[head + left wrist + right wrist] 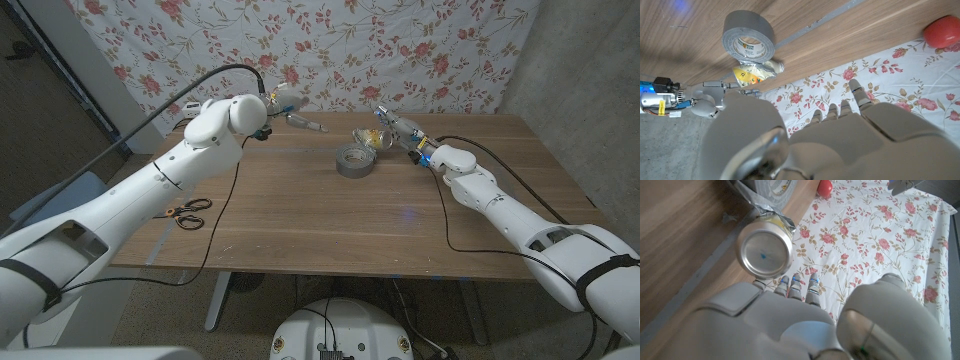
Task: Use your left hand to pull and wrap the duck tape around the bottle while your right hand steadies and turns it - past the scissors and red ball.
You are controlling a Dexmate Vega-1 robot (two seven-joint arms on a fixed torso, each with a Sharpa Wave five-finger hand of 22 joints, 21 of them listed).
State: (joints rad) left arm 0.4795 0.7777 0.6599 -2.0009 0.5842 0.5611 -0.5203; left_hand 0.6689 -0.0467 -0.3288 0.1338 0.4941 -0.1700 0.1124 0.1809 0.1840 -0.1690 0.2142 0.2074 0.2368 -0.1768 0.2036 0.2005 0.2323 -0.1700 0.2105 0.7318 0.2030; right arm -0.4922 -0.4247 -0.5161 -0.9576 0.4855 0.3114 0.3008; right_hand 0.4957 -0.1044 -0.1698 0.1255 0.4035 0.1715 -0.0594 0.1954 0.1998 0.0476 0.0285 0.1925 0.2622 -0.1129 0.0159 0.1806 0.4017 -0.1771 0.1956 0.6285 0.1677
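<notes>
The bottle (371,139), wrapped in silver tape with a yellow label, lies on its side near the table's far edge. Its round metal end (765,250) faces the right wrist camera. My right hand (404,131) is open to the right of the bottle, its fingertips (799,284) near the bottle's end. The grey duck tape roll (354,160) lies flat just in front of the bottle (758,73). My left hand (284,106) hovers over the far edge, left of the roll (749,42), fingers (856,91) apart and holding nothing.
Scissors (189,213) lie near the table's front left. A red ball (942,31) sits at the far edge, beyond my left hand. A floral cloth (400,50) hangs behind the table. Cables trail along both arms over the wood.
</notes>
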